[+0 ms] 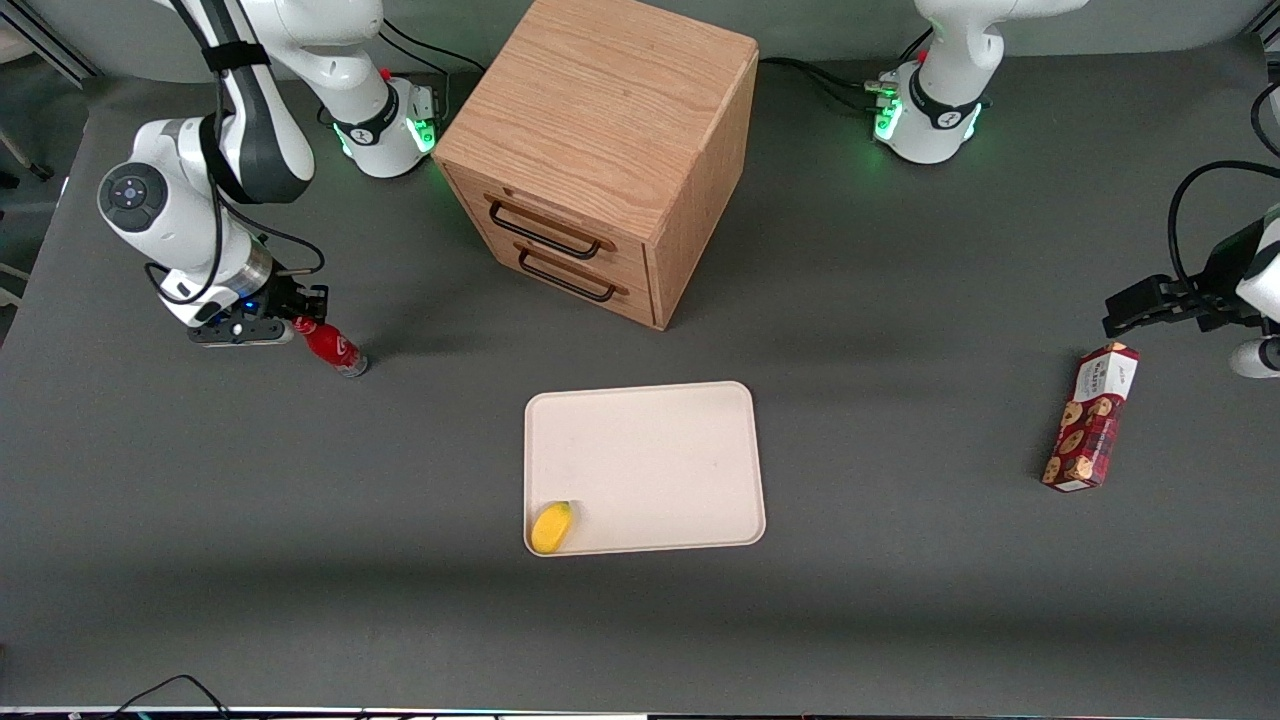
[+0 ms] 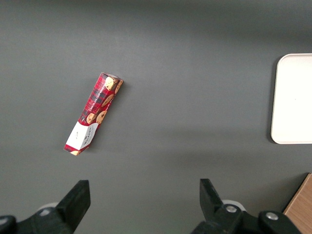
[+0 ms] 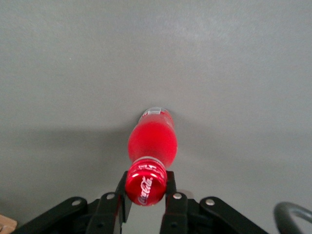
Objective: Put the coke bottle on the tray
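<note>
The coke bottle (image 1: 335,350), small with a red cap, red label and clear base, is toward the working arm's end of the table, its base at or just above the surface. My right gripper (image 1: 300,322) is at its top. In the right wrist view the two fingers (image 3: 170,184) press on either side of the red cap, and the bottle (image 3: 152,141) hangs straight below the gripper (image 3: 146,189). The cream-beige tray (image 1: 660,440) lies flat in the middle of the table, nearer the front camera than the cabinet. Its edge also shows in the left wrist view (image 2: 292,97).
A wooden drawer cabinet (image 1: 600,150) with two drawers stands between the bottle and the table's middle, farther from the camera than the tray. A small yellow object (image 1: 551,527) lies in a near corner of the tray. A red cookie box (image 1: 1090,417) stands toward the parked arm's end.
</note>
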You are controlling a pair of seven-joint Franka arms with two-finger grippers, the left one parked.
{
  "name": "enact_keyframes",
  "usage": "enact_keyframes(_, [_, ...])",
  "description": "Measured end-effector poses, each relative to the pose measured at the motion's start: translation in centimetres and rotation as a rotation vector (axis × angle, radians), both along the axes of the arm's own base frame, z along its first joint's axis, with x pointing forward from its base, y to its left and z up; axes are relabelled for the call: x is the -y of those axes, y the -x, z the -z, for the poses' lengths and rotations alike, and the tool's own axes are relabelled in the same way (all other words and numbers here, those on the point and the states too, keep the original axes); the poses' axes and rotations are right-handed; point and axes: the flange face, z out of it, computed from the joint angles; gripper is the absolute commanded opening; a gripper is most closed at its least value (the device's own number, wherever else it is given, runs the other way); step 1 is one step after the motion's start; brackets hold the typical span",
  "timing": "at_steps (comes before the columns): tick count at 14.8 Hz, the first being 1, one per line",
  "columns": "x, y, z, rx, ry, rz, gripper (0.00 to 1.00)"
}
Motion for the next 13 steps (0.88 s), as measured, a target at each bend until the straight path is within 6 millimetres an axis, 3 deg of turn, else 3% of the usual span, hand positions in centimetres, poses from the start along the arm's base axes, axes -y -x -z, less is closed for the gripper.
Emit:
enact_keyframes(2, [-0.2,-1.9,-4.9,-0.022,0.009,0.002,0.00])
enact_keyframes(5, [-1.3,-5.0,-16.5,-0.003,0.015,-0.003,0.00])
enact_keyframes(7, [-4.5,-6.1,-23.8,0.000,-0.003,-0.032,0.00])
enact_keyframes(8, [-6.7,-6.6,-26.4,-0.006,-0.011,-0.034,0.00])
enact_keyframes(10, [-12.0,-8.1,-29.1,-0.025,-0.028,0.003,0.00])
enact_keyframes(11, [-15.0,-9.0,-28.9,-0.038,-0.043,0.036,0.00])
enact_keyframes(13, [-21.0,-10.8,-25.9,-0.087,-0.076,0.119,0.00])
